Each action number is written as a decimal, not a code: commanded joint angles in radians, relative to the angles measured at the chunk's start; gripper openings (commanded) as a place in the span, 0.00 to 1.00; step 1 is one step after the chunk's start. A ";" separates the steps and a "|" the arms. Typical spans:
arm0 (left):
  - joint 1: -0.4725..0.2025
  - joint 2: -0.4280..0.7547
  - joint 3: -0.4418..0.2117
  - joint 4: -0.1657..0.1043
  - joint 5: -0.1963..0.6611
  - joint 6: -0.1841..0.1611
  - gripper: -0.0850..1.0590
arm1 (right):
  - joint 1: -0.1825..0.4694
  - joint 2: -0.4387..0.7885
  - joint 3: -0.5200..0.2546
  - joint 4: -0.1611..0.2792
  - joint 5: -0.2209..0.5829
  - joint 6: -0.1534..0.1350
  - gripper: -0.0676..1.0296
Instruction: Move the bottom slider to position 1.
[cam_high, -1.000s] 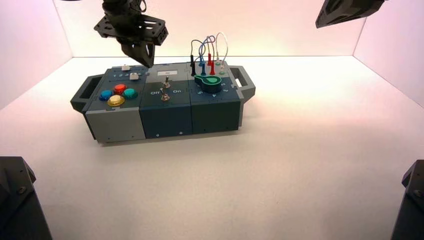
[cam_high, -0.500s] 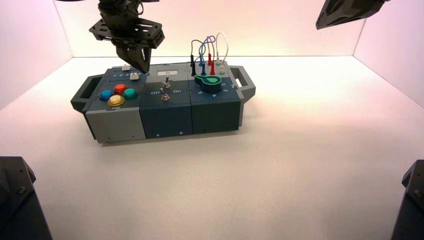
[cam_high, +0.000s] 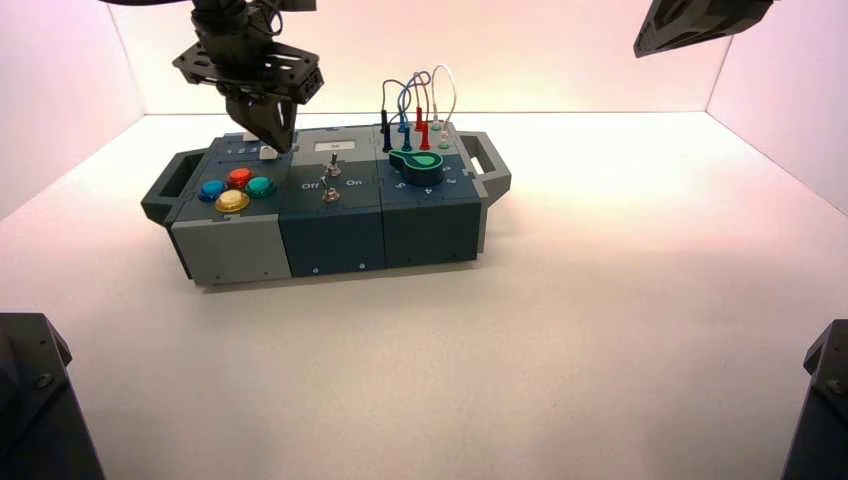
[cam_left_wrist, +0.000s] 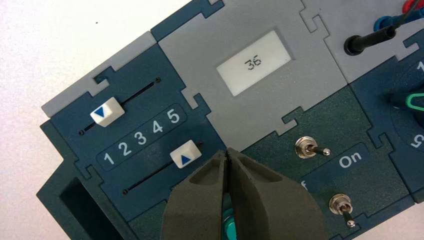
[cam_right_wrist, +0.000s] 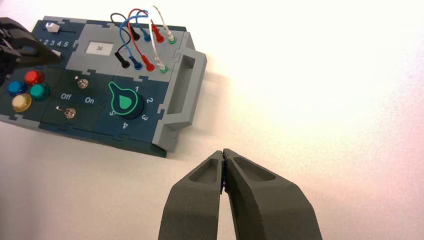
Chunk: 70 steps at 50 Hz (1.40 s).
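Observation:
The bottom slider (cam_left_wrist: 185, 153) is a white squarish knob with a blue triangle, sitting by the 5 at one end of its dark track. It also shows in the high view (cam_high: 268, 152). My left gripper (cam_left_wrist: 227, 151) is shut and empty. Its tips hover just beside the knob, at the track's 5 end, over the box's back left (cam_high: 268, 138). The other white slider (cam_left_wrist: 107, 112) sits by the 2. My right gripper (cam_right_wrist: 223, 152) is shut and empty, held high to the box's right (cam_high: 690, 22).
The box (cam_high: 230, 250) bears coloured round buttons (cam_high: 233, 200), two toggle switches (cam_left_wrist: 310, 148) marked Off and On, a display reading 36 (cam_left_wrist: 254, 62), a green knob (cam_high: 418, 160) and looped wires (cam_high: 415, 95). White walls enclose the table.
My left gripper has moved left and down, from over the display toward the bottom slider. The slider knobs and the right arm have not moved.

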 joint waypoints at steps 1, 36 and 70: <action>0.020 -0.021 -0.008 0.005 -0.003 0.011 0.05 | 0.005 -0.003 -0.028 0.000 -0.005 0.000 0.04; 0.051 0.009 -0.037 0.003 -0.003 0.035 0.05 | 0.005 -0.003 -0.029 -0.002 -0.005 0.000 0.04; 0.055 0.014 -0.041 0.005 -0.002 0.048 0.05 | 0.002 -0.003 -0.029 -0.003 -0.005 0.000 0.04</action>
